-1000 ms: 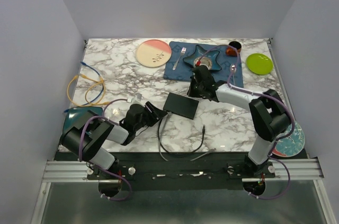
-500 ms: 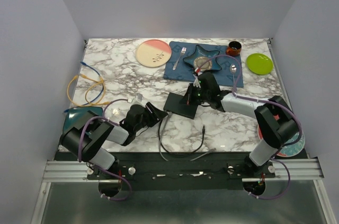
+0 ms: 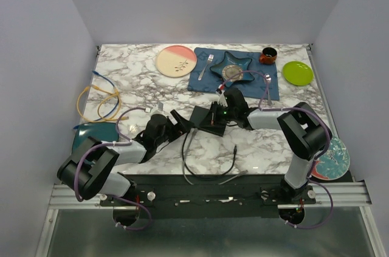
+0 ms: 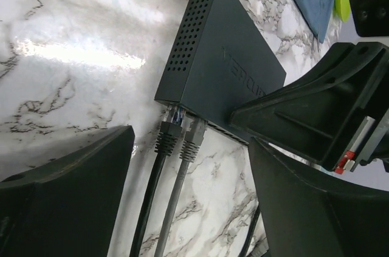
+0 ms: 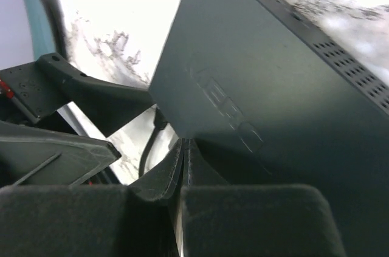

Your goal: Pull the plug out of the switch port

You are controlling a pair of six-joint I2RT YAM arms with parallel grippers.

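At the middle of the white marbled desk (image 3: 134, 81): flat matte-black switch box (image 4: 225, 68), with a black-cabled plug (image 4: 171, 130) and a grey-cabled plug (image 4: 193, 140) seated side by side in its near-left edge. Down onto its top within the last second, from by the dark blue placemat (image 3: 197, 81): right gripper (image 3: 220, 115), jaws narrow, apparently pinning the box. Still at the near left: left gripper (image 3: 184, 124), jaws wide, flanking both plugs, touching neither. Bracing seemingly done; gripping and pulling not yet.
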